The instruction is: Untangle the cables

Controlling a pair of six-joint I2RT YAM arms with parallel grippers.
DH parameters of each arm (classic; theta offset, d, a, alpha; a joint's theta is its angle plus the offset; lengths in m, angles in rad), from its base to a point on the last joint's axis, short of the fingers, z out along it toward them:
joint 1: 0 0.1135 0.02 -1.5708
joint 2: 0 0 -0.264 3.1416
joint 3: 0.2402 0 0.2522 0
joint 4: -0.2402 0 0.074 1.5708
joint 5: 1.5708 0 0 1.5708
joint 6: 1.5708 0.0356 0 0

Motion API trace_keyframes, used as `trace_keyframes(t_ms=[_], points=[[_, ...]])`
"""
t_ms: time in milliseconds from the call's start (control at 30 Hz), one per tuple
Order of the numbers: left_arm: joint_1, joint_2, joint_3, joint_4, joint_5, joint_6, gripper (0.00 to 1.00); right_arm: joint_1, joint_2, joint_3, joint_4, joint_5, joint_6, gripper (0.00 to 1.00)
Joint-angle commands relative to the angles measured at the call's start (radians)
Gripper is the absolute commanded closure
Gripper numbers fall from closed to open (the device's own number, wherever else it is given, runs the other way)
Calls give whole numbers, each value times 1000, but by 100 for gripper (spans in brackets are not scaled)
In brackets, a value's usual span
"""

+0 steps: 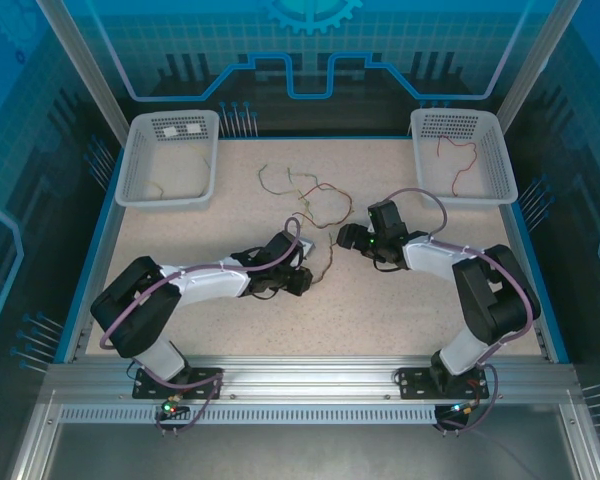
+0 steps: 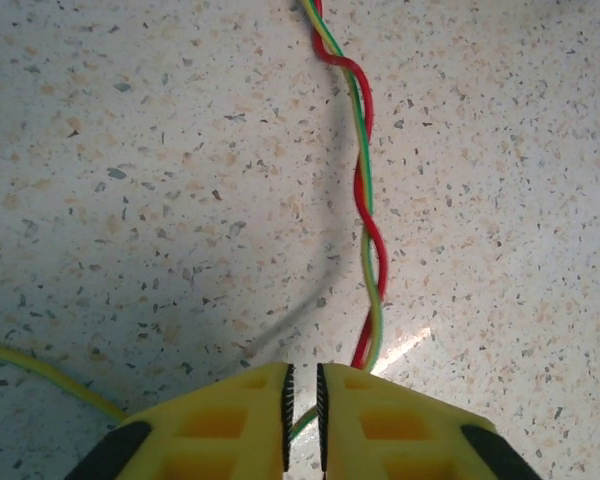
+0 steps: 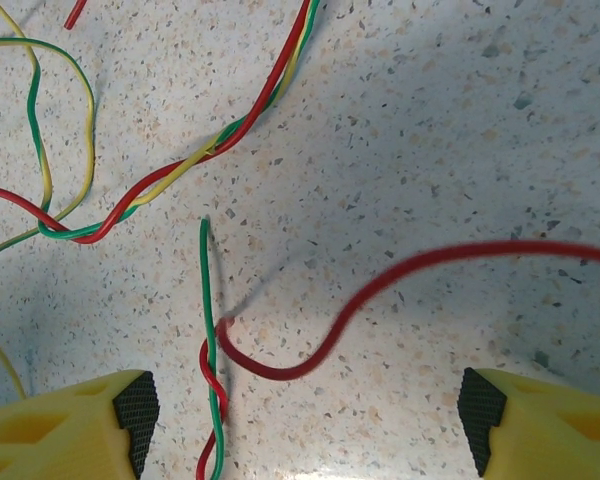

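Left pincer (image 2: 302, 420) pinching twisted cables (image 2: 365, 200), ends hidden beneath it, right pincer (image 3: 305, 415) wide

- Desk (image 1: 380, 310): cream, speckled with dark and rusty flecks.
- Cables (image 2: 365, 200): red, green and yellow strands, twisted into a striped braid.
- Left tool (image 2: 302, 420): yellow, with black ridged pads.
- Right tool (image 3: 305, 410): yellow, with black ridged pads.
- Left basket (image 1: 175, 128) and right basket (image 1: 455, 125), at the desk's far corners: pale grey, dotted with holes.
- Left arm (image 1: 210, 280) and right arm (image 1: 440, 255): black and white, with purple-grey hoses.

Speckled table (image 1: 180, 240) with tangled cables (image 1: 315, 195), left basket (image 1: 138, 160) and right basket (image 1: 427, 150)
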Motion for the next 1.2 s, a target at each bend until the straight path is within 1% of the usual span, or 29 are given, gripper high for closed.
trace_keyframes(t_ms=[0, 33, 167, 367, 533, 667, 767, 800, 867, 967, 1100, 1167], points=[[-6, -12, -9, 2, 4, -5, 94, -11, 16, 13, 17, -7, 19, 20], [-7, -19, -9, 7, 1, -9, 97, -11, 16, 12, 18, -6, 18, 20], [-6, -63, -4, 39, 1, -15, 100, -9, 10, 22, -2, -5, -1, 19], [-6, -154, -10, 131, 34, -23, 100, 5, -76, -23, 42, 23, -37, 15], [-5, -226, -37, 197, 40, -24, 100, 14, -201, -133, 184, 26, -75, 13], [-6, -277, -41, 231, 81, -18, 100, 39, -348, -249, 326, 59, -113, 13], [-5, -320, -52, 275, 70, -35, 100, 53, -474, -324, 408, 66, -158, 12], [-6, -330, -49, 279, 67, -38, 100, 55, -517, -346, 433, 49, -182, 12], [-6, -345, -25, 267, 68, -40, 100, 61, -589, -356, 420, 30, -214, 13], [-6, -373, -4, 272, 63, -49, 100, 68, -693, -366, 417, -41, -243, 12], [-6, -397, 33, 260, 23, -34, 100, 104, -798, -362, 433, -188, -306, 12], [-5, -397, 45, 264, -5, -24, 100, 121, -801, -342, 425, -271, -348, 9]])
